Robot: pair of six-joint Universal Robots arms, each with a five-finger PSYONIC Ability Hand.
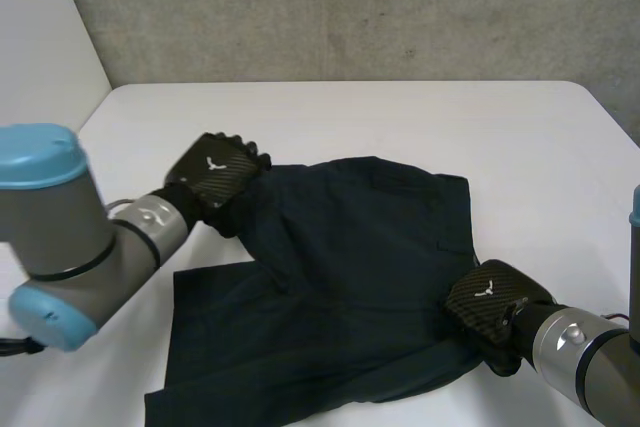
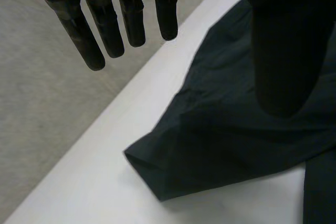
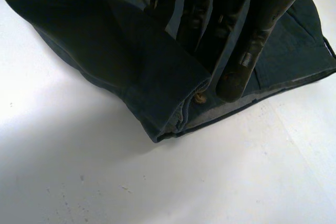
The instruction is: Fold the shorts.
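Your dark navy shorts [image 1: 350,277] lie spread and rumpled across the middle of the white tabletop [image 1: 400,117], one part folded over the rest, with a robot hand at each of two opposite sides of the garment. Your left robot hand [image 1: 215,175] sits at the shorts' far corner on the left arm's side, its back turned up toward the head camera. In its own wrist view it is open. The fingers [image 2: 107,30] are straight and slightly spread and hold nothing, reaching out past the cloth, while the thumb [image 2: 283,51] hangs over the dark fabric. Beneath that palm a folded corner of the shorts rests flat on the tabletop. Your right robot hand [image 1: 488,305] is at the shorts' near edge on the right arm's side, and there it grips the garment. Its straight fingers [image 3: 247,51] lie against the inner face of the waistband [image 3: 157,87], and a thick fold of the cloth wraps across the thumb side, so the shorts are pinched between them. A small metal button [image 3: 199,98] shows on the waistband just beside the fingertips, and the gripped corner appears to ride a little above the tabletop. A grey concrete wall [image 1: 350,7] stands beyond the shorts, behind the tabletop's far edge.
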